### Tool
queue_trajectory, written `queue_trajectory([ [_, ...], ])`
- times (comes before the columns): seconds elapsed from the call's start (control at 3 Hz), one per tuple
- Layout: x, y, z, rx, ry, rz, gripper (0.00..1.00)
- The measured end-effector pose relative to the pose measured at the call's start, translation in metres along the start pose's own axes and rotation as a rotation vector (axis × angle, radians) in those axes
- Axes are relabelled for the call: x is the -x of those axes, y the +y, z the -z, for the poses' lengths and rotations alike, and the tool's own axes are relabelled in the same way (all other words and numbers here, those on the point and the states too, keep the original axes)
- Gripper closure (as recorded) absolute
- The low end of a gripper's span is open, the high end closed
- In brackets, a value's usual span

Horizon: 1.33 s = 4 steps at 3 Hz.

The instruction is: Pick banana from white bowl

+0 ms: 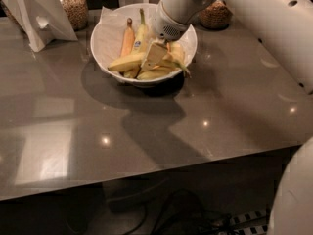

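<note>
The white bowl (104, 42), lined with crinkled white paper, stands at the back middle of the grey table (146, 131). It holds several bananas. The long pale yellow banana (125, 62) lies across the front of the bowl, its left end free. An orange-tinted banana (127, 39) and a slim banana with a blue sticker (140, 35) lie behind it. My gripper (154, 56) reaches down into the bowl from the upper right. It sits right on the pale banana's middle and hides part of the pile.
A white folded stand (36, 14) and a glass jar of nuts (72, 6) are at the back left. Another jar (215, 14) stands behind the bowl on the right. My white arm (266, 26) crosses the right side. The table's front edge (146, 177) runs below.
</note>
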<state>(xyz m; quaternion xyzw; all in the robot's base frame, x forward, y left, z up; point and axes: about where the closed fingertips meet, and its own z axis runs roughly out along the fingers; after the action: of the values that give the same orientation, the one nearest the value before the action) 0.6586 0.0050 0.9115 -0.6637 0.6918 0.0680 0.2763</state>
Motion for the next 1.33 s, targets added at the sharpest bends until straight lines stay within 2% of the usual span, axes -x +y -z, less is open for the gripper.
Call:
queue_trajectory([
  [0.33,-0.005,-0.001,-0.007,0.014,0.012,-0.018,0.43],
  [0.67,-0.013,-0.002,-0.014,0.028,0.030,-0.039,0.52],
  [1.0,-0.015,-0.002,-0.012,0.033,0.036,-0.044,0.71],
  [1.33,-0.017,0.004,-0.004,0.035,0.038,-0.031,0.94],
])
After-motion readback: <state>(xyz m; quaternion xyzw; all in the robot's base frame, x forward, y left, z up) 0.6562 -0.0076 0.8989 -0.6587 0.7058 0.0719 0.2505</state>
